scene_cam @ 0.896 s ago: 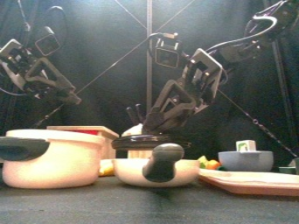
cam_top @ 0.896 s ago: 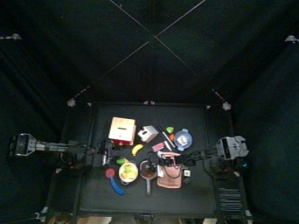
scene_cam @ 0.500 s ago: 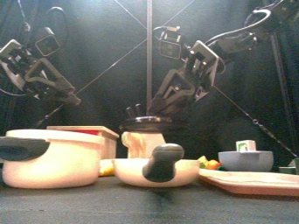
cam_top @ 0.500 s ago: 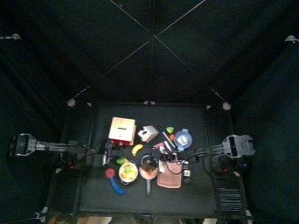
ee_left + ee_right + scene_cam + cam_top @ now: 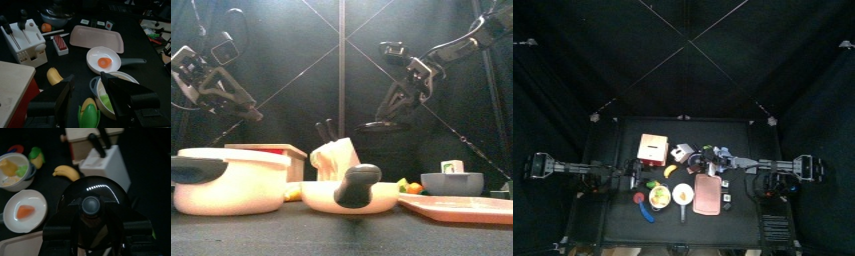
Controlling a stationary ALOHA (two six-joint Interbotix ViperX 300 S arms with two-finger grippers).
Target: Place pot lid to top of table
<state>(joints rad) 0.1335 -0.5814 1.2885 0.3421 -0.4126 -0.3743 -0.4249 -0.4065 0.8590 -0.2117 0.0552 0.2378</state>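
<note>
The right gripper (image 5: pixel 385 122), jaws clamped on the pot lid (image 5: pixel 92 203), has lifted it rightward off the pan, well above the table (image 5: pixel 620 230); the left gripper (image 5: pixel 100 92) hangs open.

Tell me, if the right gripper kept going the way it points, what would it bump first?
Probably the white knife block, beyond the lid that the right gripper holds. Depth is unclear.

Banana (image 5: pixel 55 76) beside knife block (image 5: pixel 24 44); pink tray (image 5: pixel 96 39) beyond frying pan (image 5: pixel 104 58).
</note>
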